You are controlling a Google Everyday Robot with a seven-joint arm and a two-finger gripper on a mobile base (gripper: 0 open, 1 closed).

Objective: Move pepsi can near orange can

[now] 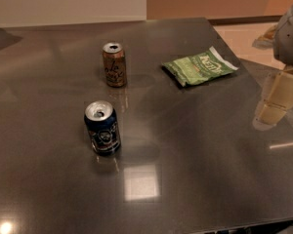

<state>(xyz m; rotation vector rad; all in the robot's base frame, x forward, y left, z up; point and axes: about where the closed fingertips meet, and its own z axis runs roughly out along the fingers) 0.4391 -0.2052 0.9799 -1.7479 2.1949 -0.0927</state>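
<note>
Short navy-blue aluminium pepsi can [102, 128] stands untouched, apart from the brownish-orange can [115, 65]. The cream gripper [278, 99] hangs far right of these 2, likely pre-reach (fingers apart).

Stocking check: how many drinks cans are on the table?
2: the pepsi can stands front left; the orange can stands behind it, left of the green chip bag. The gripper hangs at the view's right edge. None seems hidden.
</note>
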